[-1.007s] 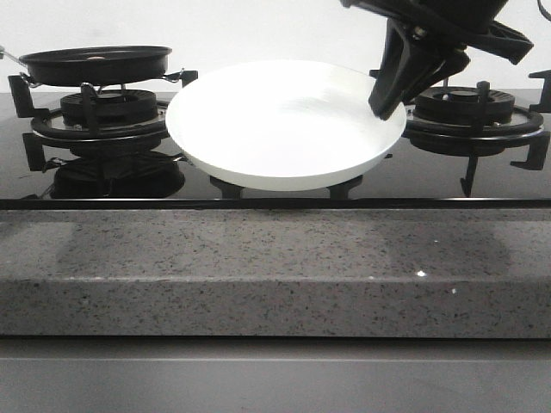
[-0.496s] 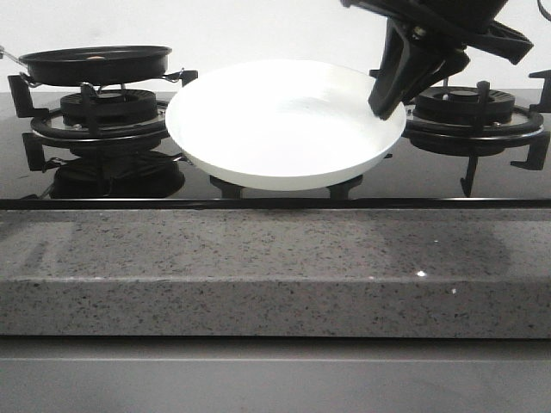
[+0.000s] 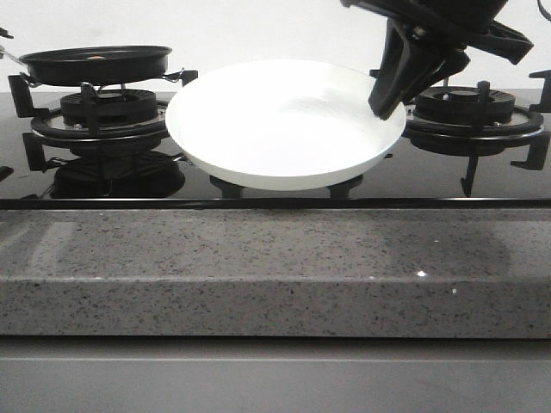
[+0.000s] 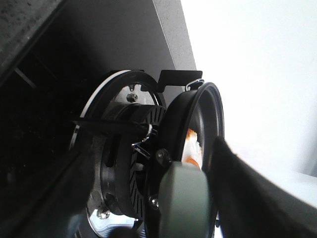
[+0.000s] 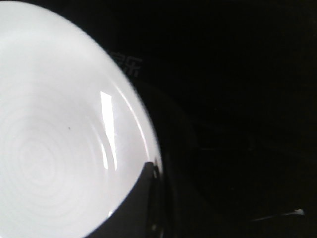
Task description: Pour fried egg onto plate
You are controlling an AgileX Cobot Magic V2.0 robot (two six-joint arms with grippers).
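The white plate (image 3: pixel 275 129) hangs tilted above the black hob between the two burners. My right gripper (image 3: pixel 386 101) is shut on its right rim; in the right wrist view one finger (image 5: pixel 141 198) lies over the plate's (image 5: pixel 49 139) inner edge. The black frying pan (image 3: pixel 95 62) rests on the left burner. In the left wrist view, the fried egg (image 4: pixel 192 148) shows white and orange inside the pan (image 4: pixel 173 119). My left gripper (image 4: pixel 183 203) stands open around the pan's grey-green handle (image 4: pixel 185 196), a dark finger (image 4: pixel 247 188) close beside it.
The left burner grate (image 3: pixel 99 116) carries the pan; the right burner (image 3: pixel 473 107) sits behind my right arm. A speckled granite counter edge (image 3: pixel 275 267) runs across the front of the glossy black hob (image 3: pixel 430 181). A white wall stands behind.
Plate, pan and right gripper have stayed put. Small dark shapes have come into the front view at the far left edge, beside the pan's handle.
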